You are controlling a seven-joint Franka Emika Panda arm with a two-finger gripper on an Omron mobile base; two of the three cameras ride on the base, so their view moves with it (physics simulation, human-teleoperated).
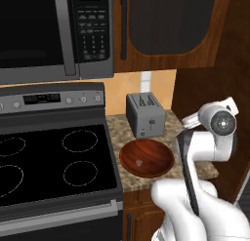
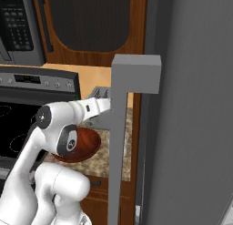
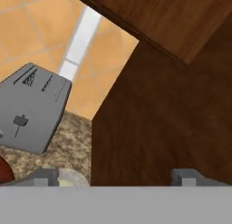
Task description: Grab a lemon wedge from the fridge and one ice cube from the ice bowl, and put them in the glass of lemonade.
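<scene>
Granite counter (image 1: 128, 179) carries the ice bowl (image 1: 146, 158) with one ice cube (image 1: 140, 162) inside, in front of the toaster (image 1: 145, 115). Gripper (image 3: 115, 178) jaws stand wide apart, empty, with the glass of lemonade (image 3: 68, 177) beside them; it should come straight down over the cube, I think.

The arm (image 1: 202, 152) is folded, its hand (image 3: 115, 178) spread wide, empty.

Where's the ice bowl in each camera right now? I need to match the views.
Left base view: the ice bowl sits lower centre on the counter, in front of the toaster.
Right base view: lower left, partly behind the arm.
Hand view: a reddish sliver at the left edge.
Shared landmark: the toaster.
</scene>
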